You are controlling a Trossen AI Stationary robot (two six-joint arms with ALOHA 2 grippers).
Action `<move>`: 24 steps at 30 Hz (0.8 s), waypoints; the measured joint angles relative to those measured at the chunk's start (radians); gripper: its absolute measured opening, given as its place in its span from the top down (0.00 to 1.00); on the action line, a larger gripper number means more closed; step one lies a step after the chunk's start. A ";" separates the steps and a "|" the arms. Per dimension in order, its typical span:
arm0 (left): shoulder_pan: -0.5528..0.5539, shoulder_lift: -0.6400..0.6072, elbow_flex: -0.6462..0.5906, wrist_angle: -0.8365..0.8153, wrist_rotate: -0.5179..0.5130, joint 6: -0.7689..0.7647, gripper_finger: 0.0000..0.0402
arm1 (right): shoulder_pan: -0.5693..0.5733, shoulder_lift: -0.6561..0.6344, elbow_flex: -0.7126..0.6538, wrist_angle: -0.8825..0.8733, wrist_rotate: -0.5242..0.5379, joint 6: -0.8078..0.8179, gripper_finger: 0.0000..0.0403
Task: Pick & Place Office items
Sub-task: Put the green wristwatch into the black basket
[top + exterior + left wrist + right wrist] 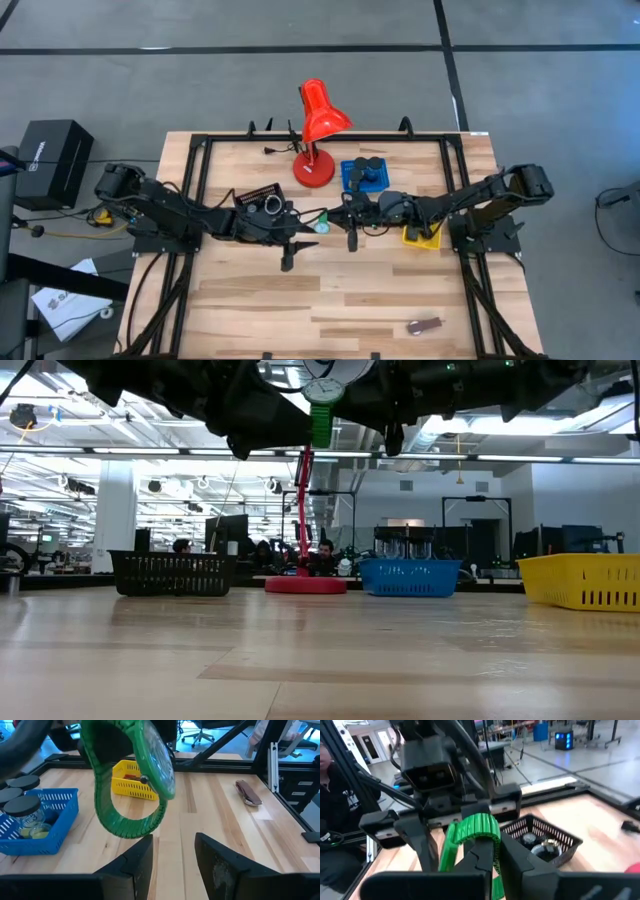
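Both grippers meet in mid-air over the table's middle, with a green wristwatch between them.

Reaching in from the right, the right gripper (pixel 352 240) has its fingers clamped shut on the watch's green band, holding it well above the wooden table (pixel 330 300). Opposite, the left gripper (pixel 290 255) stretches in level from the left, its fingers parted just beneath the watch and gripping nothing. A maroon oblong (pixel 424 325) lies near the table's front right corner.

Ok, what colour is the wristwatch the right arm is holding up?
Green, with a clear face: the wristwatch shows best in the left wrist view, pinched in the right gripper.
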 joint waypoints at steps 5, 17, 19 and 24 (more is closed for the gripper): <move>0.000 0.000 0.000 0.000 -0.001 0.000 0.65 | -0.002 0.000 -0.001 -0.041 -0.007 0.004 0.98; 0.013 0.000 0.000 0.020 -0.006 0.000 0.65 | -0.002 -0.008 -0.001 0.001 -0.009 0.012 0.98; 0.014 0.000 0.000 0.052 -0.006 0.000 0.65 | -0.002 -0.007 -0.001 0.015 -0.009 0.054 0.98; 0.014 0.000 0.000 0.128 -0.007 0.000 0.65 | 0.000 -0.007 -0.001 0.038 -0.008 0.086 0.98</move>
